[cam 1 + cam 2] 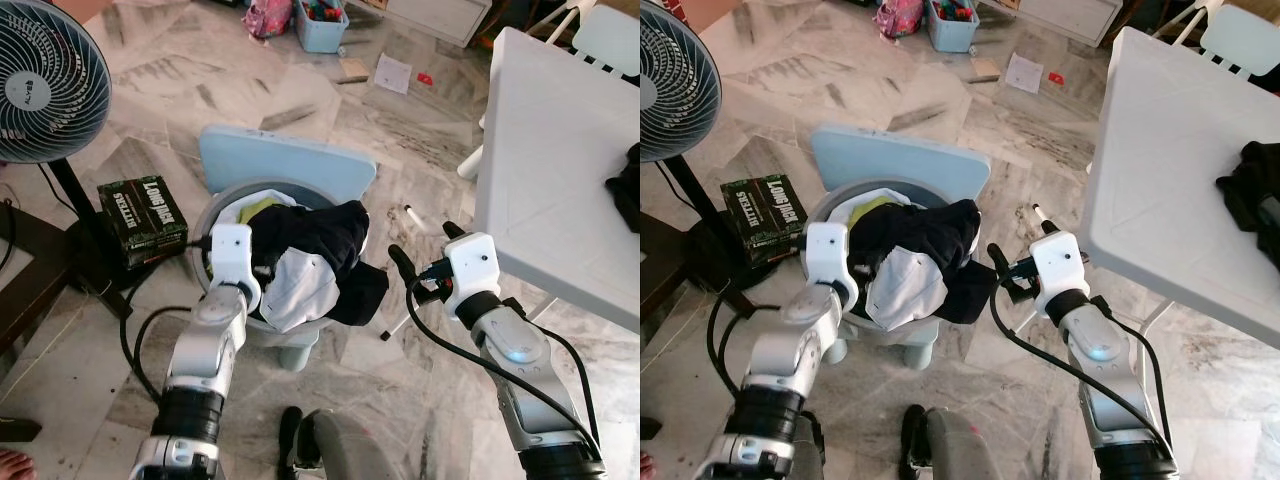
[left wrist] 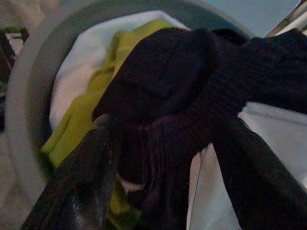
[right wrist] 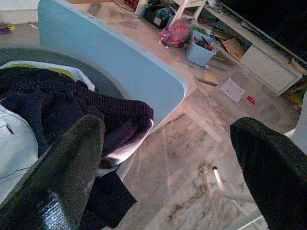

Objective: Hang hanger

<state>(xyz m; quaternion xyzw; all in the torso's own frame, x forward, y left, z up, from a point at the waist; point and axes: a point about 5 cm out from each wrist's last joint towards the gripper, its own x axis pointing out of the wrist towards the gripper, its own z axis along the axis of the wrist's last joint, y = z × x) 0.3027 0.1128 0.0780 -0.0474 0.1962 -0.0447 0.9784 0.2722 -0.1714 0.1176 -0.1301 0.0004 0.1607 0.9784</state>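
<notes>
At the centre of the left eye view, a grey laundry basket (image 1: 214,212) stands on a pale blue chair, heaped with a dark garment (image 1: 320,235), a white garment (image 1: 298,290) and a yellow-green garment (image 1: 255,208). You cannot tell from here whether a hanger lies among them. Your left gripper's wrist hangs over the basket's lower left rim. The right gripper (image 1: 425,248) hovers just right of the basket, above bare floor, with its fingers spread wide and nothing between them. The chair's backrest stands behind the basket. A fan (image 1: 45,80) and a black box (image 1: 140,215) crowd the left side, and the white table (image 1: 560,170) closes in at the right, its edge near your right arm.

In the right eye view, a dark cloth (image 1: 1250,190) lies on the table at the right edge of the frame.

In the left wrist view, the left gripper (image 2: 168,125) is open, its fingers (image 2: 81,191) set on either side of a ribbed fold of the dark garment. The cloth runs between them and lies against them. A thin pale bar crosses the upper right corner; you cannot tell what it is.

In the right wrist view, the right gripper's two fingers stand far apart. The dark garment sits at the left finger, and open floor lies between them.
</notes>
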